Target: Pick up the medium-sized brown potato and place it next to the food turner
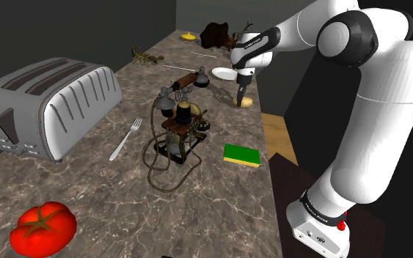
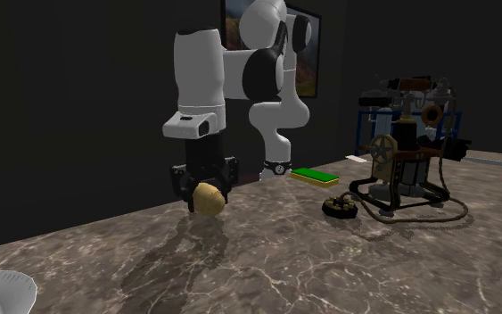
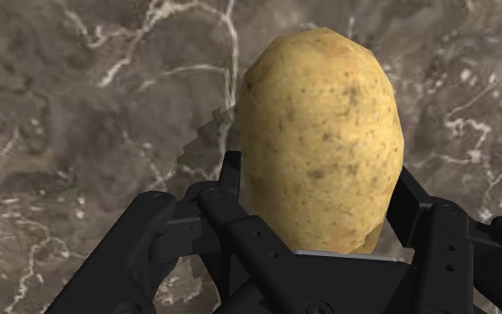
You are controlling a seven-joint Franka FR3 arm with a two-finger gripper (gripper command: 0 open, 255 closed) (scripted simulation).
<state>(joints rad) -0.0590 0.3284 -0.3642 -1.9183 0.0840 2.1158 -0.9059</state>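
A yellowish-brown potato [image 3: 320, 134] sits clasped between my black fingers, and my gripper [image 3: 316, 210] is shut on it. In the second exterior view the potato [image 2: 209, 198] hangs under the gripper [image 2: 206, 189], close over the dark marble counter [image 2: 267, 268]. The shoulder view places the gripper [image 1: 241, 94] and the potato [image 1: 247, 102] near the counter's right edge, beside a white plate [image 1: 224, 73]. A thin pale utensil [image 1: 203, 55], possibly the food turner, lies farther back.
An antique telephone [image 1: 179, 121] with looping cords stands mid-counter, with a green sponge [image 1: 241, 155] to its right. A toaster [image 1: 50, 102], a fork [image 1: 124, 139] and a tomato [image 1: 43, 229] lie toward the shoulder view's left. A dark brown lump [image 1: 218, 33] sits at the back.
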